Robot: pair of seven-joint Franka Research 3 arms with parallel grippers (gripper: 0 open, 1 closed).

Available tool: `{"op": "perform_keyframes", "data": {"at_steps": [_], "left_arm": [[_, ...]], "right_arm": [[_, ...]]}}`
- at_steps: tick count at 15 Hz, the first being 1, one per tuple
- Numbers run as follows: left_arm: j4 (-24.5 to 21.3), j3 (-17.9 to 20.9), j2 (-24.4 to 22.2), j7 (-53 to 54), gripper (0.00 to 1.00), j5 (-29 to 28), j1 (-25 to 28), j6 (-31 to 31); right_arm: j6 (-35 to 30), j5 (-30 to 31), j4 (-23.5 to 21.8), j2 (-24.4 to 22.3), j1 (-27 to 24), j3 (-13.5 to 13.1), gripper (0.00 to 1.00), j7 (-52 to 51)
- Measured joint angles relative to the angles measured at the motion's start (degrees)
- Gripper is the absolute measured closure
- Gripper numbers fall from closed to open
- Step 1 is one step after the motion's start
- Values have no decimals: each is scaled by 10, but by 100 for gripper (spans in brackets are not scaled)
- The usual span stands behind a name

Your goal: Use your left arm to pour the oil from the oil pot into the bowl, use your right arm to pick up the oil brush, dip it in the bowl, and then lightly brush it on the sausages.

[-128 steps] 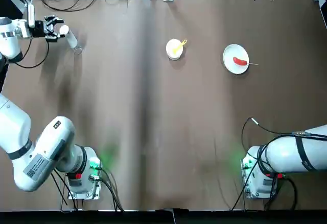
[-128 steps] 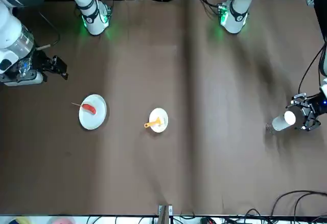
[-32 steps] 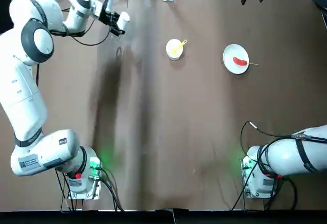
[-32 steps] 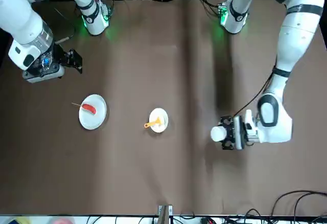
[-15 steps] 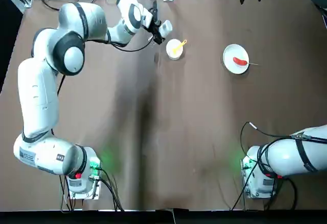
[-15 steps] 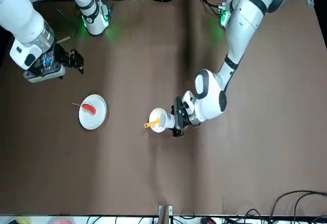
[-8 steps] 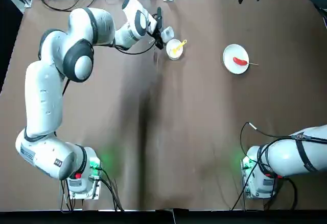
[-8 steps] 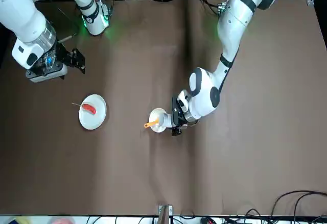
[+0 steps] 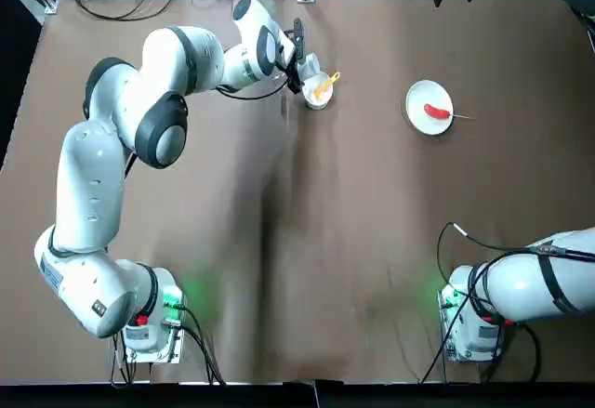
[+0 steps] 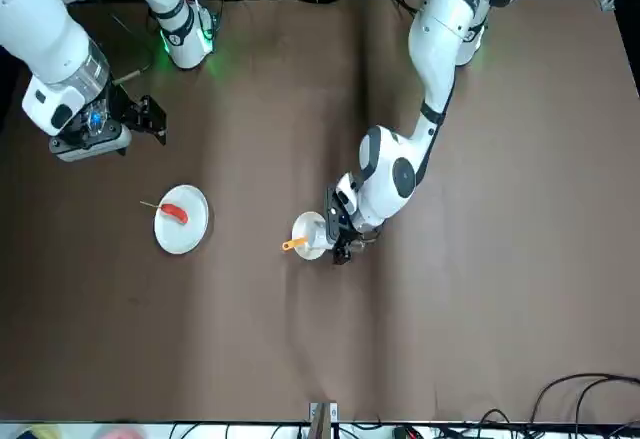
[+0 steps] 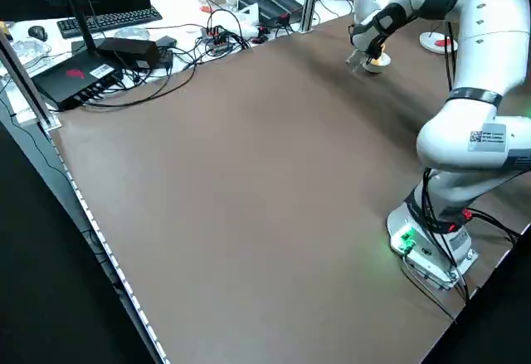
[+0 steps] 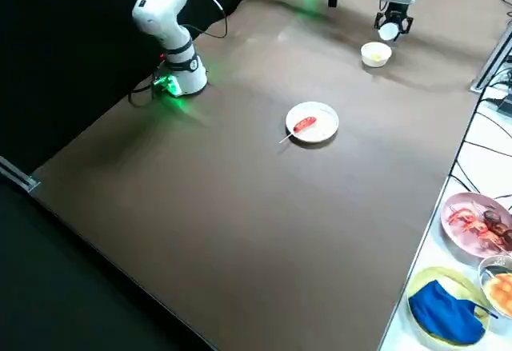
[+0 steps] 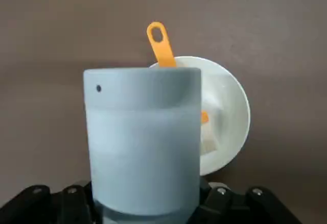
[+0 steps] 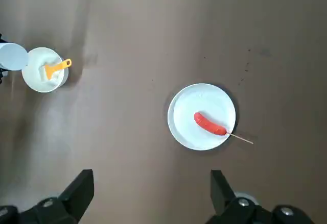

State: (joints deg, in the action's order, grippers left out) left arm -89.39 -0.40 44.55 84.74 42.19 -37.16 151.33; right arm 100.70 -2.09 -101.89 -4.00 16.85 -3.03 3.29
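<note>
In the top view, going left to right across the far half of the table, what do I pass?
Left pincer holding the oil pot → bowl with the oil brush → plate carrying the sausage.

Oil pot [image 9: 308, 60] crowding bowl [image 9: 321, 93]; open table [image 9: 372, 222] around plate [image 9: 423, 122]

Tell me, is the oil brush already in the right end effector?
No, the oil brush lies in the bowl, and the right end effector is open, high above the table.
</note>
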Motion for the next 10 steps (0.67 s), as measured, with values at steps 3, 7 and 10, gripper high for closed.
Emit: {"op": "perform_keyframes", "data": {"at_steps": [3,7,10], "left_arm": [[1,34,0,-4,47,0,-24,0],[1,43,0,-4,47,-5,-28,0],[4,54,0,-8,47,-36,-31,0]], "right_arm": [[0,0,0,0,0,-2,0,0],[0,0,0,0,-3,-6,0,0],[0,0,0,0,-12,-8,0,0]]}}
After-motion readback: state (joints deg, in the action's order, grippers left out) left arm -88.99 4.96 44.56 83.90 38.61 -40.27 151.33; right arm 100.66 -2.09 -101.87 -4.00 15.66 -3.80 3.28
